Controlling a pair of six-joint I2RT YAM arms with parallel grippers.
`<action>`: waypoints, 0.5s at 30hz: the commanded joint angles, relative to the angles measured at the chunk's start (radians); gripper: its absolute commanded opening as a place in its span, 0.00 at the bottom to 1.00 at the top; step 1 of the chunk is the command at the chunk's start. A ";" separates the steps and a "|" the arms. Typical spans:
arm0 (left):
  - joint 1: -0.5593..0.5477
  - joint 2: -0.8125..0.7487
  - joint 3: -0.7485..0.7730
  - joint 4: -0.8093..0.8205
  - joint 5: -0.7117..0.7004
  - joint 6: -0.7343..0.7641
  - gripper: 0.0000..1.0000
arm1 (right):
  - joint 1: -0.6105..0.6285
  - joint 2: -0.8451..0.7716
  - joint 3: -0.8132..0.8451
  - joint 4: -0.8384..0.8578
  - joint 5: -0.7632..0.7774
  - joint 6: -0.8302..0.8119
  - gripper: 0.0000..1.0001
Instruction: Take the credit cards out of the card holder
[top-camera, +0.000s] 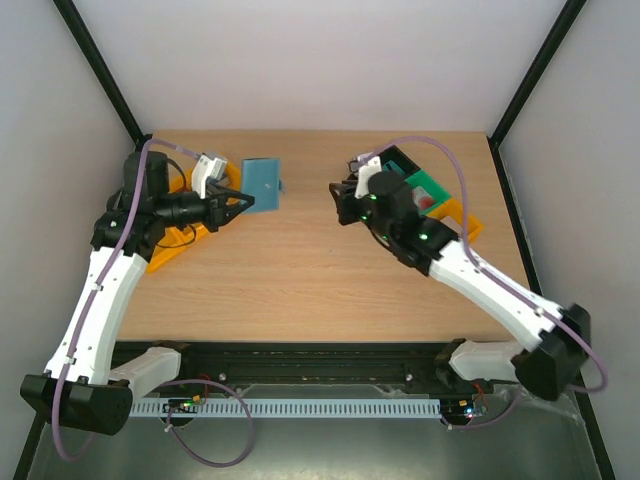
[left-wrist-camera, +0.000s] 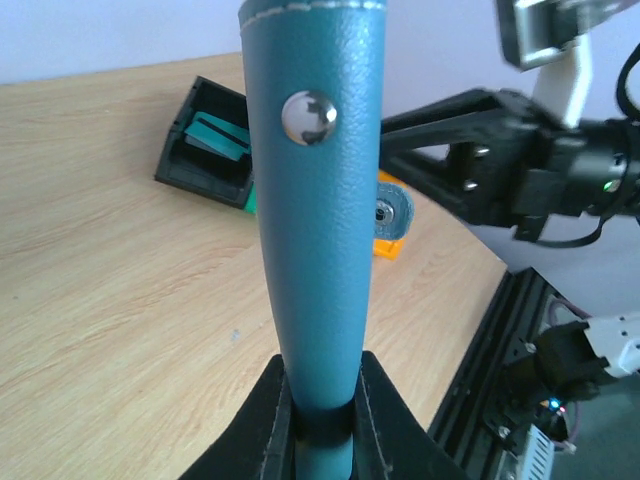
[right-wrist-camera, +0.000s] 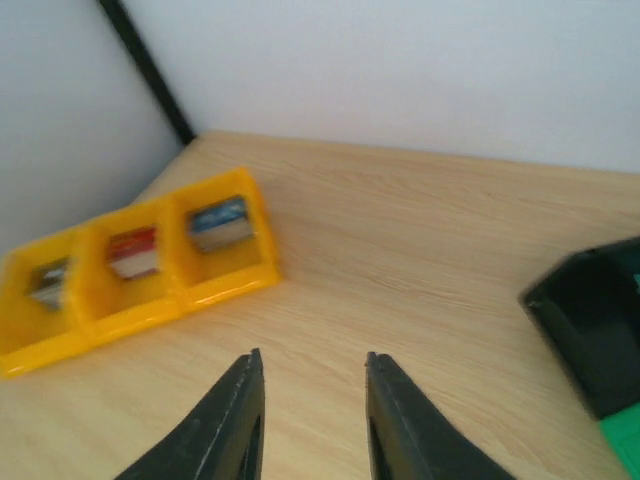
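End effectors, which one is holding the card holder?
The left end effector, clamped on the blue card holder; the right end effector is open and empty.

Logged on wooden table (top-camera: 300, 275): orange tray (top-camera: 168, 252) at left; black tray (top-camera: 402, 159) far right, green tray (top-camera: 434, 187) just nearer, second orange tray (top-camera: 469, 222) beside those. Seen close, three-compartment tray (right-wrist-camera: 130, 300) holding blue block (right-wrist-camera: 220, 222), red block (right-wrist-camera: 133, 251), grey block (right-wrist-camera: 48, 282), one per compartment.
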 joint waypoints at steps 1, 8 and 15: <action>0.004 -0.022 0.018 -0.019 0.106 0.039 0.02 | -0.056 -0.166 -0.081 0.170 -0.451 -0.121 0.38; 0.004 -0.027 0.047 -0.126 0.296 0.175 0.02 | -0.074 -0.138 0.007 0.232 -0.789 -0.119 0.52; 0.004 -0.033 0.098 -0.274 0.425 0.351 0.02 | -0.074 -0.050 0.089 0.248 -0.872 -0.103 0.48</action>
